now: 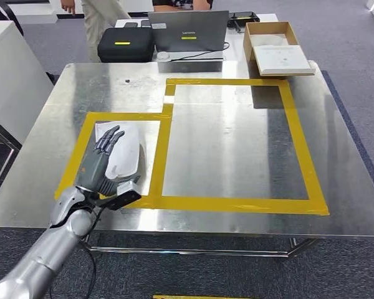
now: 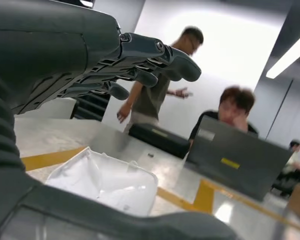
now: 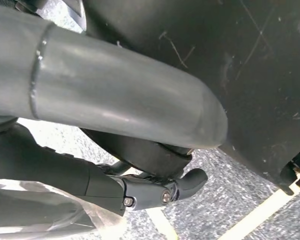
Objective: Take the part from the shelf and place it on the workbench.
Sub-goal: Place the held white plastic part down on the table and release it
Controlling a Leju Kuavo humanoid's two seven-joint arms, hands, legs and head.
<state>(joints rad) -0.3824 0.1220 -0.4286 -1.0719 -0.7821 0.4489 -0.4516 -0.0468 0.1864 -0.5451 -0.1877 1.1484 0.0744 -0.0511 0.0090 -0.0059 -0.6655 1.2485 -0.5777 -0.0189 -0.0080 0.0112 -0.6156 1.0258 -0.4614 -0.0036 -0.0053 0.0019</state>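
The part point(image 1: 126, 152), a white piece in a clear bag, lies on the steel workbench point(image 1: 222, 143) inside the small yellow-taped square at the front left. My left hand point(image 1: 100, 165) hovers over its near left side with the fingers stretched out flat and apart, holding nothing. In the left wrist view the bagged part point(image 2: 103, 182) rests on the table under the spread fingers point(image 2: 156, 55), with a gap between them. My right hand point(image 3: 141, 190) hangs down over the grey carpet, thumb and fingers straight; a bit of clear film shows beside it, outside the grasp.
A larger yellow-taped square point(image 1: 298, 143) covers the bench's middle and right. At the far edge stand a black case point(image 1: 125, 43), a grey laptop point(image 1: 189, 32) and a cardboard box point(image 1: 270, 37). A person point(image 1: 98, 15) stands behind the bench. A white cabinet point(image 1: 11, 75) is at left.
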